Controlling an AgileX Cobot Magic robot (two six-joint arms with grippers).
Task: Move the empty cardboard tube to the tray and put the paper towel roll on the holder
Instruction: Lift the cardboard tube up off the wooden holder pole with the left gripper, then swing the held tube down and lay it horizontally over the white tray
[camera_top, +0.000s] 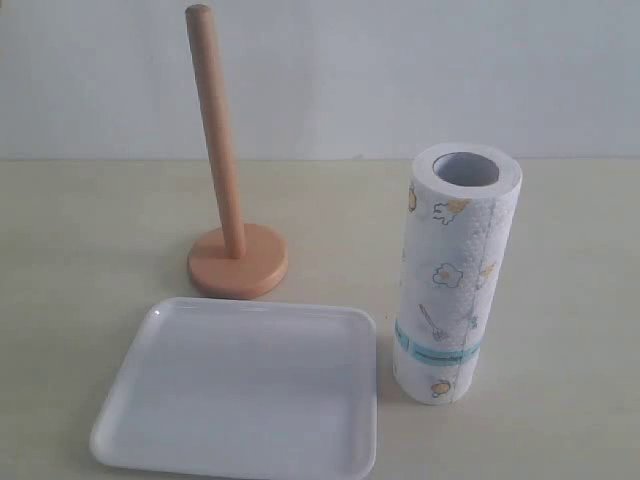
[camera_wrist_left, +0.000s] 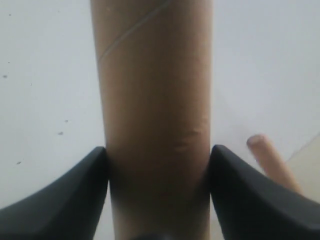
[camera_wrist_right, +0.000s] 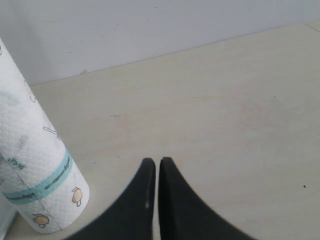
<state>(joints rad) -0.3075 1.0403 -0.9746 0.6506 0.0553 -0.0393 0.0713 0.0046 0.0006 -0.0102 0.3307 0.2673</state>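
The wide pale beige surface (camera_top: 560, 300) carries everything. The flat white rectangular plastic tray (camera_top: 240, 390) lies at the near side with nothing in it. The thick white embossed paper towel roll (camera_top: 455, 280) stands upright just beside the tray's right edge. The light wooden holder (camera_top: 225, 170) stands behind the tray with its dowel bare. The long plain brown cardboard tube (camera_wrist_left: 155, 100) does not show in the exterior view. My left wrist view shows it clamped across its width in my left end effector (camera_wrist_left: 158, 150), one dark finger pressed to each side, with the dowel's rounded top close by. I judge the step in hand to be carrying this tube to the tray. To do it well I should keep the squeeze light, since the hollow wall already shows a small dent. I should swing clear of the dowel, come over the tray's middle, and lay the tube down low along the tray's longer side so the rim stops any rolling before I let go. My right end effector (camera_wrist_right: 156, 161) is closed on nothing and hangs over bare surface near the foot of the roll. The roll's teal band carries small dark print, but it is too fine to read, and I can make out no brand name.
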